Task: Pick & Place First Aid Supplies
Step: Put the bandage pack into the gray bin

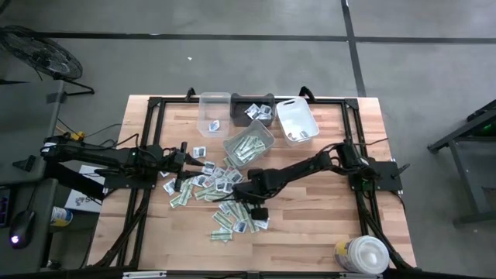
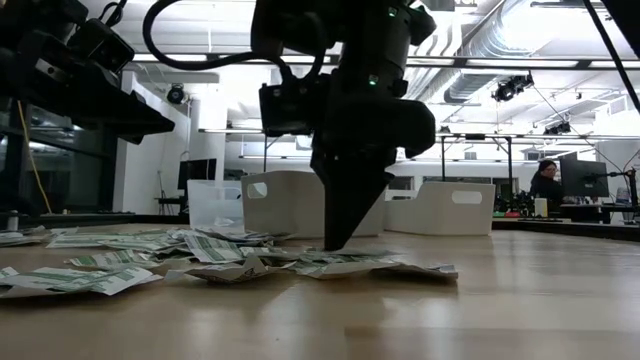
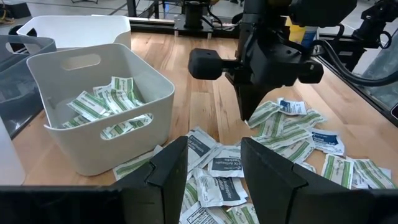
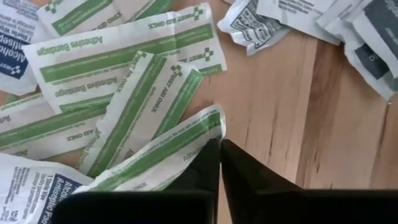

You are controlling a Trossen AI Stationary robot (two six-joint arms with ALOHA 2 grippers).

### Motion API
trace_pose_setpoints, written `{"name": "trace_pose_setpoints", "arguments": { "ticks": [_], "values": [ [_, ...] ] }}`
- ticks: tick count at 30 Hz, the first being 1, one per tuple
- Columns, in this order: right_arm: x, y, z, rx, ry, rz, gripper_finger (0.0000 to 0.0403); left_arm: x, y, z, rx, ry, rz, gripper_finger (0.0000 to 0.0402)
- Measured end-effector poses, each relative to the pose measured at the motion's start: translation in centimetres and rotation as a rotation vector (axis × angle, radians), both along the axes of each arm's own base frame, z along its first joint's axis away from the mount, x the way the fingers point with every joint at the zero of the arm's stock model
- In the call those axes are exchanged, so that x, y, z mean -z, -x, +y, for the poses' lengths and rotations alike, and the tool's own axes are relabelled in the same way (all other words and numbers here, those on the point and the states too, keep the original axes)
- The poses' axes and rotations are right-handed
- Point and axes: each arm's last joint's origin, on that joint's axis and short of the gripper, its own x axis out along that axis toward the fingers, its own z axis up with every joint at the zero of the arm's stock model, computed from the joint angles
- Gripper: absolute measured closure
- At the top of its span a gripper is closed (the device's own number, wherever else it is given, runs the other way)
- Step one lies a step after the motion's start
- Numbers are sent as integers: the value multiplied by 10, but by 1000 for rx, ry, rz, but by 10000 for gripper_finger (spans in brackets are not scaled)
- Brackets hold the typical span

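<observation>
Pinching a green-striped adhesive bandage packet (image 4: 163, 151) at its edge, your right gripper (image 4: 219, 163) is closing down in the table's scattered pile (image 1: 225, 203); your left gripper (image 3: 214, 163) is hovering half-open nearby. You're partway: the white bin (image 3: 43, 81) is holding several strips, dozens remaining

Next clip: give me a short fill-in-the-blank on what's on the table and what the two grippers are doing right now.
1. The right gripper is down on the loose pile, its fingers ____ on the edge of a green-and-white bandage packet.
2. The left gripper hovers over white packets with its fingers ____.
3. The white bin near the left gripper holds green-and-white ____.
4. In the overhead view, a round white tub stands at the table's near ____ corner.

Missing words: shut; open; packets; right
</observation>
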Motion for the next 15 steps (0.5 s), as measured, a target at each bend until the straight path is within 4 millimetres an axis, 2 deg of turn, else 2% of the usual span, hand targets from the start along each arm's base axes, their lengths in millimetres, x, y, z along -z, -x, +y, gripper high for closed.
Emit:
{"name": "trace_pose_setpoints", "arguments": {
  "ticks": [7, 15],
  "values": [
    [-4, 0, -2, 108, -37, -2, 402, 0, 0, 0, 0, 0, 0, 252],
    [-29, 7, -6, 204, -70, -23, 403, 0, 0, 0, 0, 0, 0, 252]
  ]
}}
